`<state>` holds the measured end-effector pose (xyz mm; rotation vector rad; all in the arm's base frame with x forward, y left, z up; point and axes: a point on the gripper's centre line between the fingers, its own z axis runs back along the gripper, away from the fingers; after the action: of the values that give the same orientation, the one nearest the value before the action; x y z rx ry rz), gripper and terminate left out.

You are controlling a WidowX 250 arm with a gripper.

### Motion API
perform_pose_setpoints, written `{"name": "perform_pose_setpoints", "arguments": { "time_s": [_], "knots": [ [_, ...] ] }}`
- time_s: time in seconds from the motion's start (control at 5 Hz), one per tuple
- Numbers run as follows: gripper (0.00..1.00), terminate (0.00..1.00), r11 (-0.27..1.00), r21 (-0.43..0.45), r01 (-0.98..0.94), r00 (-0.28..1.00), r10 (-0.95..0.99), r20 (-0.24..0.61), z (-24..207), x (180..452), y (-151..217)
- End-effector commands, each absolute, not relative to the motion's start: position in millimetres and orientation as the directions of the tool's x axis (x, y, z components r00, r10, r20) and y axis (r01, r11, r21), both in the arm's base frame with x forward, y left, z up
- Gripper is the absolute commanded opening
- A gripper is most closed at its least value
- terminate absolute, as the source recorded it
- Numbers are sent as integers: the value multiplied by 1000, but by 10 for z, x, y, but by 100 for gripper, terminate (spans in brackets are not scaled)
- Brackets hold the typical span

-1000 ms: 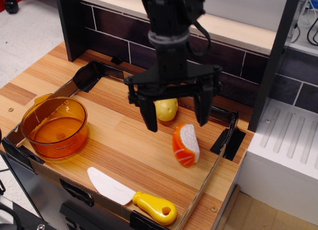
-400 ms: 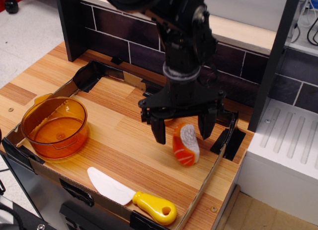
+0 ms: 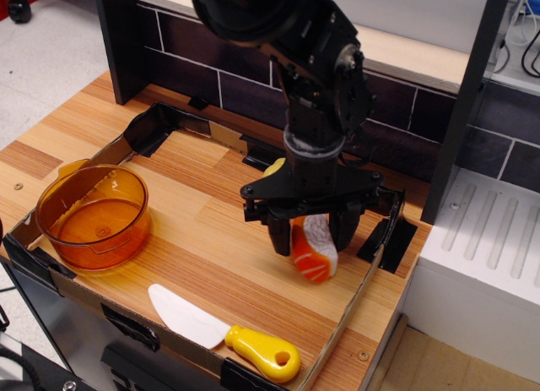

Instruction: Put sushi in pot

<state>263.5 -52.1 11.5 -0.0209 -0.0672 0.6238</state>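
Observation:
The sushi [image 3: 314, 249], an orange-topped toy nigiri with a white rice side, stands on edge on the wooden board at the right. My gripper [image 3: 311, 235] has come down over it, with one black finger [image 3: 279, 235] against its left side and the other against its right. The jaws have narrowed onto it, and it still sits at board level. The pot [image 3: 91, 215], round translucent orange plastic, stands open and empty at the board's left edge, far from the gripper.
A yellow toy potato [image 3: 275, 165] peeks out behind the arm. A toy knife [image 3: 226, 333] with a white blade and yellow handle lies at the front edge. Low black and cardboard walls [image 3: 386, 237] ring the board. A dark brick backsplash stands behind.
The gripper moved right from over the potato, dropped down over the sushi, and its fingers narrowed onto the sushi's sides. The sushi shifted slightly.

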Motion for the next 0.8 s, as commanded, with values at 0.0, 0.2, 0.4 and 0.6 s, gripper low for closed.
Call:
{"name": "perform_pose_setpoints", "arguments": {
  "time_s": [0.0, 0.2, 0.4, 0.6],
  "knots": [
    [0, 0, 823, -120, -555, 821, 565, 78, 458, 2605, -530],
    [0, 0, 813, -176, -554, 820, 570, 53, 827, 2537, -510],
    [0, 0, 797, -206, -567, 809, 586, 40, 1027, 2394, -269],
    [0, 0, 782, -176, -597, 801, 593, -83, 1122, 2233, 126]
  ]
}}
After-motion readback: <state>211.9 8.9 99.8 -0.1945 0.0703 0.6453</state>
